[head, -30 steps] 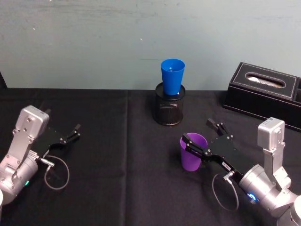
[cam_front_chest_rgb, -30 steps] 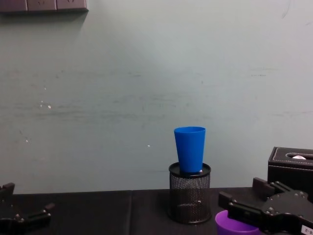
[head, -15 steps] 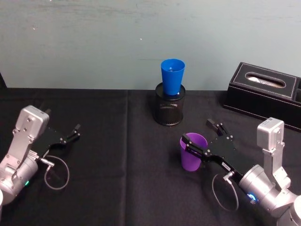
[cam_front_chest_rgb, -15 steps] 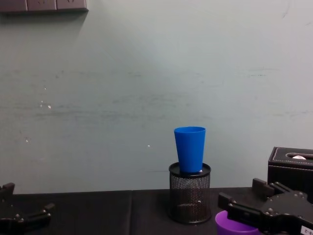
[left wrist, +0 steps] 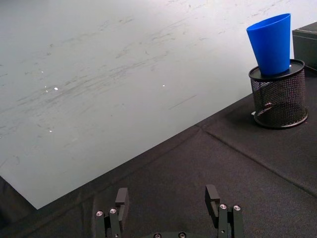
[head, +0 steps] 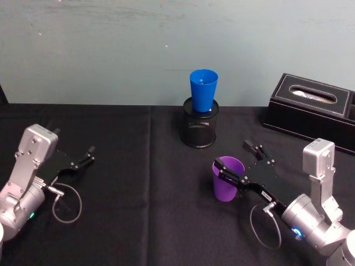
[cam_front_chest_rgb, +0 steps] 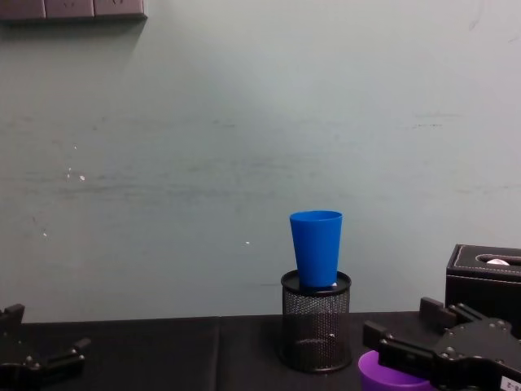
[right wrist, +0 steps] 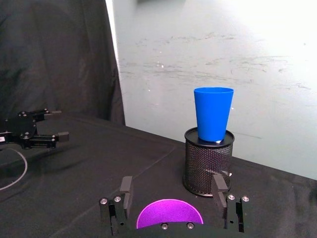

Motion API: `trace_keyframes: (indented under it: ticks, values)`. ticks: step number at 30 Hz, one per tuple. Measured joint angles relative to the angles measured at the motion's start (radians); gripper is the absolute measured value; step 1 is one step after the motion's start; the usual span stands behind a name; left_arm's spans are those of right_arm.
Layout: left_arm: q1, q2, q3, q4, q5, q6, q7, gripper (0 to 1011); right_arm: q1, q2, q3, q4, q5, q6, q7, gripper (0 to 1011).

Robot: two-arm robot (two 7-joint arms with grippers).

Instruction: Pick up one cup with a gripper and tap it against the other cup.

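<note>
Our right gripper [head: 236, 160] sits spread around the purple cup [head: 227, 178], whose base the chest view cuts off; contact unclear. Our left gripper [head: 89, 154] rests spread.

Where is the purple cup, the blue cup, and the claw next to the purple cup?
purple cup [head: 226, 183]: head view, on its front wall.
blue cup [head: 203, 91]: head view, on its side wall.
right claw [head: 237, 162]: head view, midway between its fingertips, around the cup.

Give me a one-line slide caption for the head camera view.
Right gripper straddles the purple plastic cup; bright blue plastic cup sits on a black mesh holder; left gripper idle.
</note>
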Motion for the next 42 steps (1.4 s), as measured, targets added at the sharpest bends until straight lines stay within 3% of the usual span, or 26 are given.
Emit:
trace_keyframes:
  ticks: [31,42]
  values:
    - [0.0,0.0,0.0,0.0,0.0,0.0,0.0,1012,0.0,0.0,0.0,0.0,-0.001,0.0,-0.001,1003]
    - [0.0,0.0,0.0,0.0,0.0,0.0,0.0,1012,0.003,-0.009,0.024,0.006,-0.005,0.004,-0.049,1003]
